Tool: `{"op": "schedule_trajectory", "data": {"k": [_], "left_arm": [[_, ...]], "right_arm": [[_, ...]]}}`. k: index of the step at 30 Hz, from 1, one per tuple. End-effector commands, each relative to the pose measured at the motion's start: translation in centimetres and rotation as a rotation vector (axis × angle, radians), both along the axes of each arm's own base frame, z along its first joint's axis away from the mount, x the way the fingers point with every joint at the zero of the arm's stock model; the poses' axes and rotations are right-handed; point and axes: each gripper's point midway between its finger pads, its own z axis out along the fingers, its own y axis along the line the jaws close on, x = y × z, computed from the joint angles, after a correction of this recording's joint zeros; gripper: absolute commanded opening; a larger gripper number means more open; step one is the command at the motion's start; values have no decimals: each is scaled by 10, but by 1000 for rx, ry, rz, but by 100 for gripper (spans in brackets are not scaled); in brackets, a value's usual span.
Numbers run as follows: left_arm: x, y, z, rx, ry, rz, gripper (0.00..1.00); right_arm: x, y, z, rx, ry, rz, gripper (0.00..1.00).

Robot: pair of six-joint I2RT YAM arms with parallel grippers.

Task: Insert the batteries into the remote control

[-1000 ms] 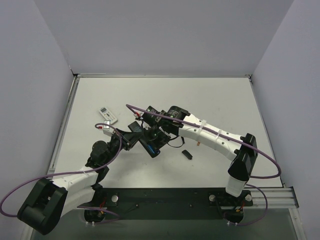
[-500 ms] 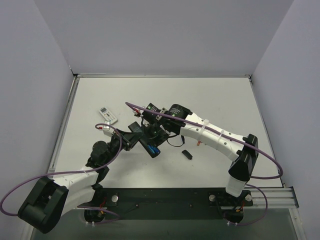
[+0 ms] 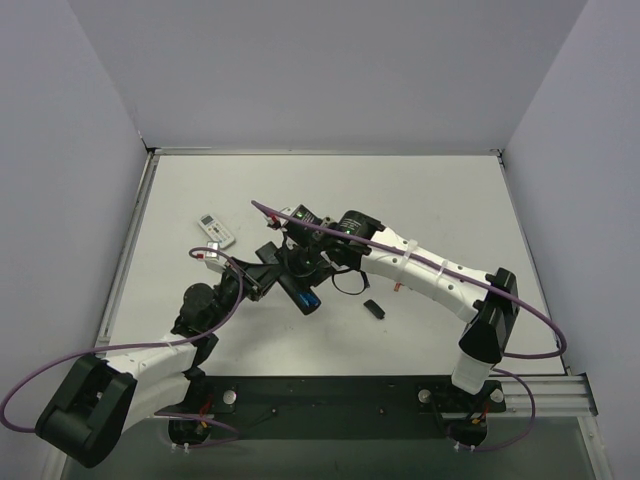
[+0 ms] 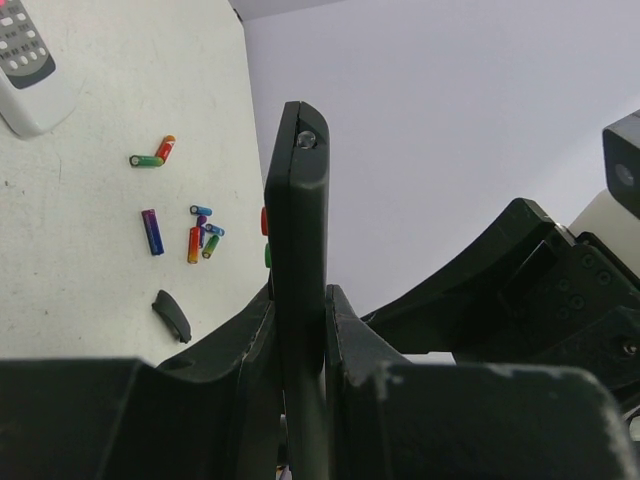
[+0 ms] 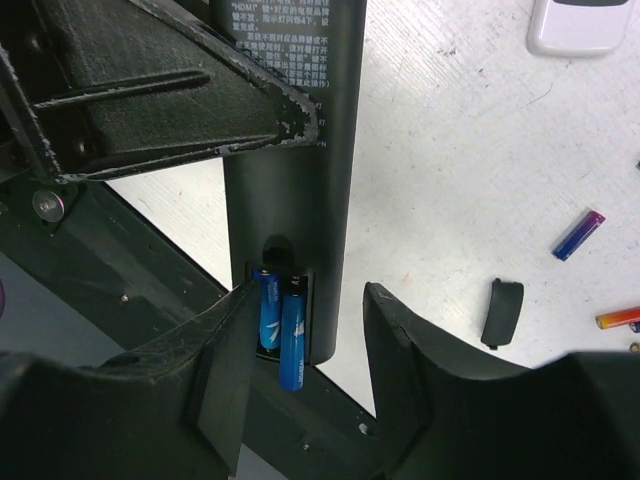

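Observation:
My left gripper [image 4: 300, 330] is shut on the long black remote control [image 4: 296, 230] and holds it edge-on above the table; the two also show in the top view, gripper [image 3: 270, 278] and remote [image 3: 297, 290]. In the right wrist view the remote's back [image 5: 300, 150] faces up with its compartment open. Two blue batteries [image 5: 281, 322] lie in it, and the right one sticks out past the end. My right gripper [image 5: 310, 340] is open astride that end, its left finger [image 5: 235, 345] against the left battery. Loose coloured batteries [image 4: 203, 235] lie on the table.
The black battery cover [image 3: 374, 308] lies on the table right of the remote; it also shows in the right wrist view [image 5: 503, 312]. A white remote [image 3: 217, 230] lies at the back left. A purple-blue battery [image 5: 578, 234] lies near the cover.
My right gripper has shifted a little left and away over the remote's end. The left gripper and the remote have barely moved.

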Motion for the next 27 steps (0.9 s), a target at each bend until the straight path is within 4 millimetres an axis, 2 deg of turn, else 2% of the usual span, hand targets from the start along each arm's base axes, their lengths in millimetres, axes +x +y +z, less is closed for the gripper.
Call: {"op": "schedule_trajectory", "data": {"k": [1, 10, 17, 21, 27], "left_arm": [[-3, 2, 29, -67, -88, -2, 0], [-5, 3, 35, -85, -104, -1, 0], [-5, 4, 38, -90, -115, 2, 0], [-6, 4, 34, -85, -105, 2, 0], [-6, 4, 30, -82, -87, -2, 0]], "right_arm": [[-1, -6, 11, 46, 2, -32, 41], [-2, -9, -2, 35, 40, -41, 26], [-8, -6, -5, 41, 61, -23, 25], [0, -11, 4, 49, 14, -36, 27], [8, -9, 40, 121, -77, 14, 34]]}}
